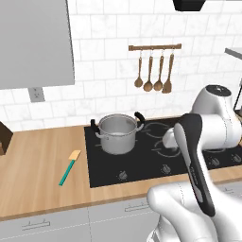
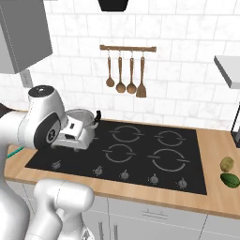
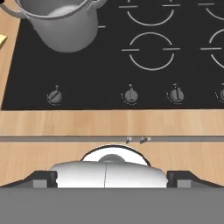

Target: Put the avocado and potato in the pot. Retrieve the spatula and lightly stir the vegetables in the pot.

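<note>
1. Avocado (image 2: pixel 230 180) and potato (image 2: pixel 227 163) lie side by side on the wooden counter (image 2: pixel 220 140) at the far right of the hob (image 2: pixel 140 150), the potato just behind the avocado, both well apart from the pot (image 1: pixel 116 133).
2. We see the pot standing empty on the single left burner, and the spatula (image 1: pixel 69 167) lying on the counter to its left, untouched.
3. Our gripper (image 3: pixel 112 177) hangs over the front edge of the counter with its fingers spread wide, holding nothing.
4. We judge the step in hand to be the first reach, across to the right for one vegetable.
5. We should come down from above and centre the fingers on the avocado alone, since the potato sits so near that a careless approach could knock it away.
6. We should close gently; both are rounded and may roll or slip.
7. We should carry it high enough to clear the pot's rim and black handles (image 1: pixel 139 116).
</note>
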{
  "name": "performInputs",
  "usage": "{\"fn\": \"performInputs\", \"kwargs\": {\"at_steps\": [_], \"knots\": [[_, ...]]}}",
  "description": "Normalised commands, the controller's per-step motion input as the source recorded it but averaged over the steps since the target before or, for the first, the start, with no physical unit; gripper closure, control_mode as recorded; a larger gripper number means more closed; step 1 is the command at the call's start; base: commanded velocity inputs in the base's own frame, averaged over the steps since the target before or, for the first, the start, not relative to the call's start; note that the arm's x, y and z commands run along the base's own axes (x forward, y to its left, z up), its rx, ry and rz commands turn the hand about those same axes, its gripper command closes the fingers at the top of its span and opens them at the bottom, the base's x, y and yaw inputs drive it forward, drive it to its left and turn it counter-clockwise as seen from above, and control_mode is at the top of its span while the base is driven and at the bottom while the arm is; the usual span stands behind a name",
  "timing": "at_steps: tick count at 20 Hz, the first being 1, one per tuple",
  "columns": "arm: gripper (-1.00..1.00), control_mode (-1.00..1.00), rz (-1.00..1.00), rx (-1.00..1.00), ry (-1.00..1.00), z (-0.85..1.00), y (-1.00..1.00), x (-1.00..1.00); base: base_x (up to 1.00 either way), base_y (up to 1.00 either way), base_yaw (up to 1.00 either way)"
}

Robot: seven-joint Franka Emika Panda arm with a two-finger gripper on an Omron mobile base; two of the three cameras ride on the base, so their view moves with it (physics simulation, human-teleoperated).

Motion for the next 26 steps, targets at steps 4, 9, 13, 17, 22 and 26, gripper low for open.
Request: {"fn": "performInputs", "kwargs": {"at_steps": [4, 9, 13, 17, 22, 26], "knots": [[-1.0, 1.0, 0.0, 0.0, 0.0, -0.03, 0.0, 0.0, 0.0, -0.24, 0.0], [-1.0, 1.0, 0.0, 0.0, 0.0, 0.0, 0.0, 0.0, 0.0, -1.0, 0.0], [-1.0, 1.0, 0.0, 0.0, 0.0, 0.0, 0.0, 0.0, 0.0, -0.81, 0.0], [-1.0, 1.0, 0.0, 0.0, 0.0, 0.0, 0.0, 0.0, 0.21, -0.11, 0.0], [-1.0, 1.0, 0.0, 0.0, 0.0, 0.0, 0.0, 0.0, 0.82, 0.01, 0.0], [-1.0, 1.0, 0.0, 0.0, 0.0, 0.0, 0.0, 0.0, 0.79, -0.01, 0.0]]}}
